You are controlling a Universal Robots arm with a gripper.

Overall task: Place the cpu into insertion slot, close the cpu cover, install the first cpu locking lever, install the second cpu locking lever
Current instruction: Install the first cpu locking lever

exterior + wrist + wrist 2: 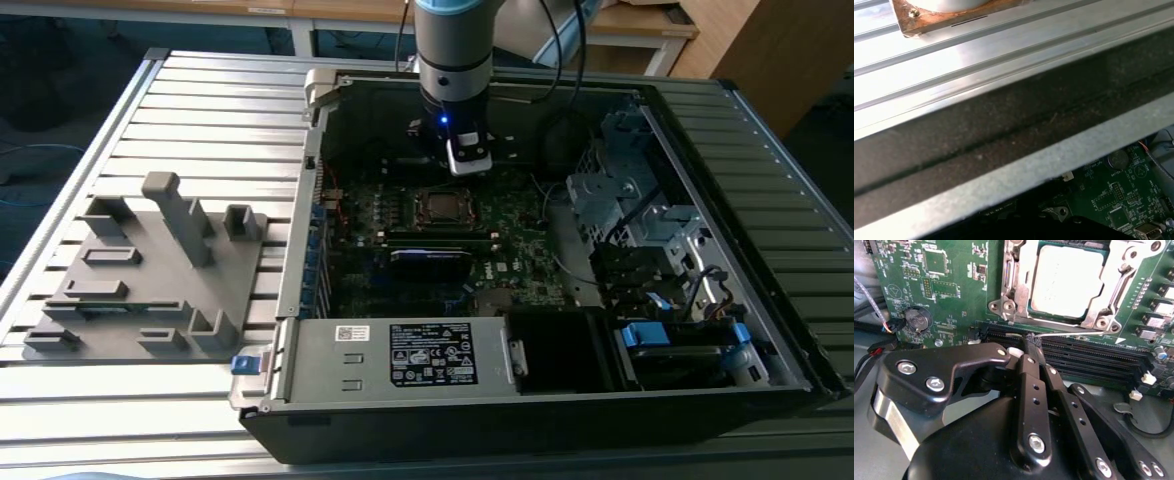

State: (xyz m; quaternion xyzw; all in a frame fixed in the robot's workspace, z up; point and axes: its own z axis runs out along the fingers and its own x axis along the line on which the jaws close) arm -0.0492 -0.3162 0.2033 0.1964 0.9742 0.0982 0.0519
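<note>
Insertion slot (441,206), on the green board (954,270) inside the open computer case (534,420), already holds the cpu (1066,280), with the cpu cover (1115,280) down over it. The gripper (1031,347) has its fingers drawn together at the thin wire lever (1074,333) beside the socket. Whether they pinch it I cannot tell, so the locking seems unfinished.

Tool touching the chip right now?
Apart. The second wrist view shows the metal frame and a strip of green board between the tool and the chip.
</note>
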